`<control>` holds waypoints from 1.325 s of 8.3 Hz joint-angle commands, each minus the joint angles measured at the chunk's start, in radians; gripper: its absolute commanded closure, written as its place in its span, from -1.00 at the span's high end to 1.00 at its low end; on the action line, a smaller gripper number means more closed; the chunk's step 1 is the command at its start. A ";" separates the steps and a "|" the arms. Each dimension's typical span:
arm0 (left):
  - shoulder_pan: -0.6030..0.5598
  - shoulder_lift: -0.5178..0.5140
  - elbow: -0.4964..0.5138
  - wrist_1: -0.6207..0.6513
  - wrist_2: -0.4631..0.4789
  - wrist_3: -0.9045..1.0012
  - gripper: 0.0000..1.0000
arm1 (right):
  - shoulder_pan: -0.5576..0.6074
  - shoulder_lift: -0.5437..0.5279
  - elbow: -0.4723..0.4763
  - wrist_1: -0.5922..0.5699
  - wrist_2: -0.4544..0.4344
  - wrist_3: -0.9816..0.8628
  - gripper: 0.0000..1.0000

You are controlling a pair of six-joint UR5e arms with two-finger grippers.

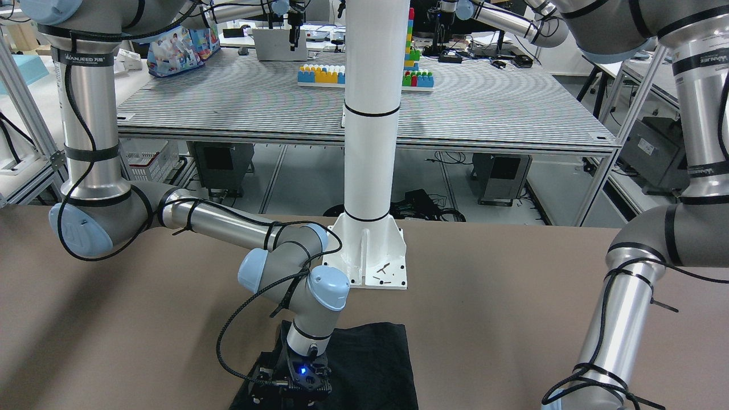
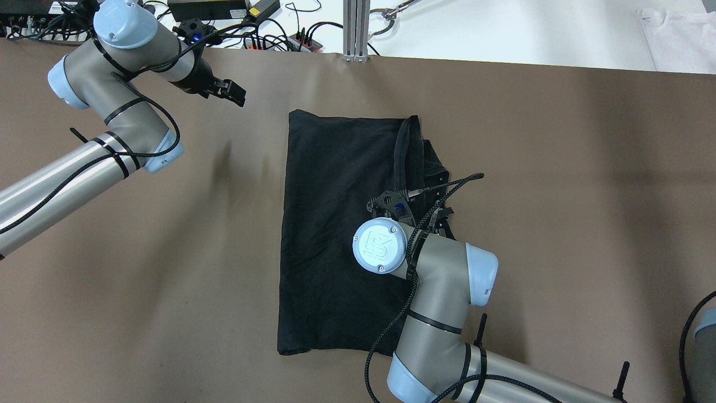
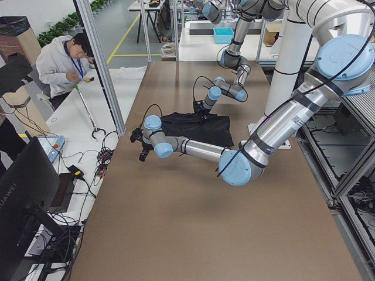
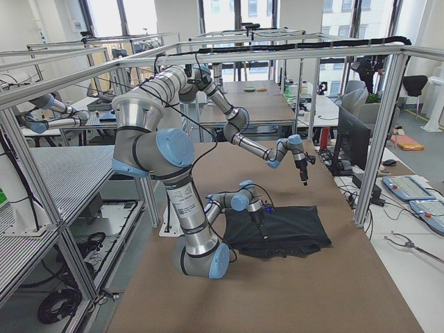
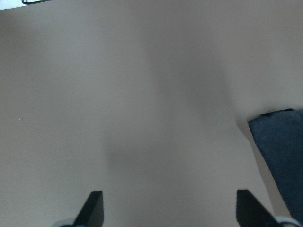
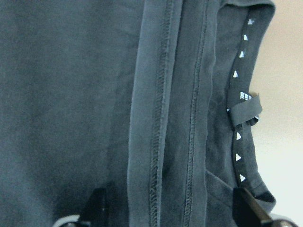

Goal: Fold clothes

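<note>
Right hand (image 6: 170,210) hangs low over the black garment (image 2: 330,235), its two fingertips (image 6: 97,208) set well apart, so it is open and grips nothing. In the right wrist view a stitched hem (image 6: 161,118) runs from six to twelve o'clock between the fingers. A neck tape (image 6: 239,137) with small white marks and a short loop lies toward three o'clock, by the cloth's edge. Whether the fingertips touch the cloth cannot be told.

In the overhead view the garment lies flat as a tall rectangle in the middle of the brown desk (image 2: 559,196). Its edge is rumpled and doubled over at about two o'clock, just beyond the right hand.

At ten o'clock from the garment, farther off, the left hand (image 2: 229,92) is above bare desk and clear of the cloth. Its fingers (image 5: 94,208) are also spread wide and hold nothing, and one corner of the garment shows at three o'clock in its wrist view.

Beyond the desk's far edge at twelve o'clock stand an aluminium post (image 2: 356,28) and a tangle of cables (image 2: 279,39).
</note>
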 commanded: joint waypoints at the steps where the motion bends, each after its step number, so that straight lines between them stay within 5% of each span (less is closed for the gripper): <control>1: 0.000 -0.002 0.000 -0.002 0.000 0.000 1.00 | 0.004 -0.022 0.002 0.002 0.001 -0.010 0.88; 7: 0.000 -0.002 0.000 0.000 0.000 0.000 1.00 | 0.103 -0.129 0.052 0.018 0.073 -0.136 0.88; 9: 0.000 -0.002 -0.002 -0.002 0.000 0.000 1.00 | 0.110 -0.294 0.137 0.183 0.081 -0.180 0.88; 11: 0.000 -0.003 -0.003 -0.002 -0.002 -0.005 1.00 | 0.139 -0.294 0.149 0.198 0.139 -0.197 0.88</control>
